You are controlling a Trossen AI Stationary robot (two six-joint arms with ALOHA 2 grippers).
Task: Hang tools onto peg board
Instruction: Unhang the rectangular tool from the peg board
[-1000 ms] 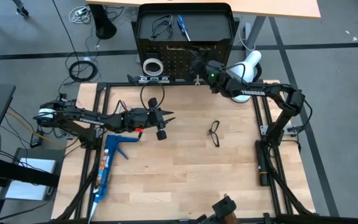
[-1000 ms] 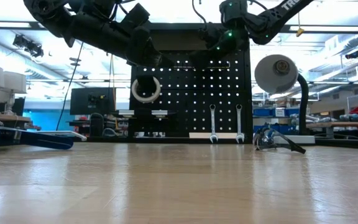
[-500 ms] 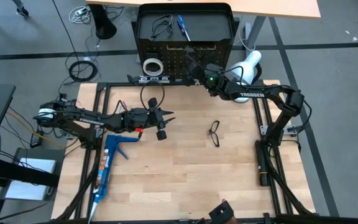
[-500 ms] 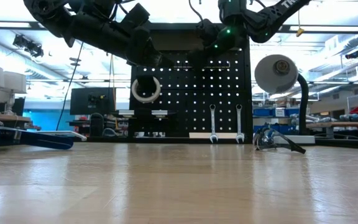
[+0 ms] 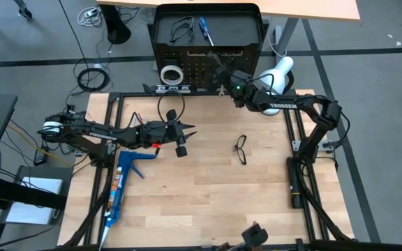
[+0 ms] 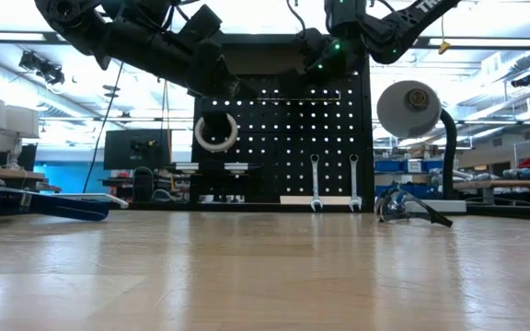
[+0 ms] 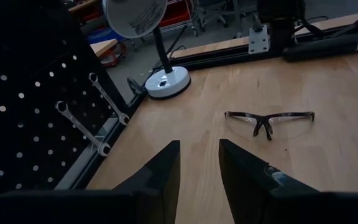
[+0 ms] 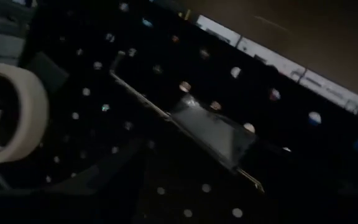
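Note:
The peg board (image 5: 199, 70) stands upright at the table's far edge. On it hang a white tape ring (image 6: 215, 131), two silver wrenches (image 6: 315, 182) (image 6: 354, 182), and a thin metal rod (image 8: 148, 102) with a shiny plate. My right gripper (image 5: 220, 72) hovers open, level with the board's upper rows (image 6: 313, 57), with nothing between its fingers. My left gripper (image 5: 189, 130) hangs above the table left of centre. Its fingers (image 7: 166, 171) stand slightly apart with only bare wood between them. A blue-handled screwdriver (image 5: 205, 31) and a pair of black-framed glasses lie in the black tray behind the board.
Clear safety glasses (image 5: 240, 148) lie on the table right of centre. A white desk lamp (image 5: 279, 73) stands at the board's right end. A blue caulking gun (image 5: 121, 185) lies near the left edge. Bare wood (image 5: 208, 195) spreads over the near half.
My right gripper has rolled a little in front of the peg board's upper rows without leaving its place. It has swayed slightly toward the table's left and back. My left arm has kept still.

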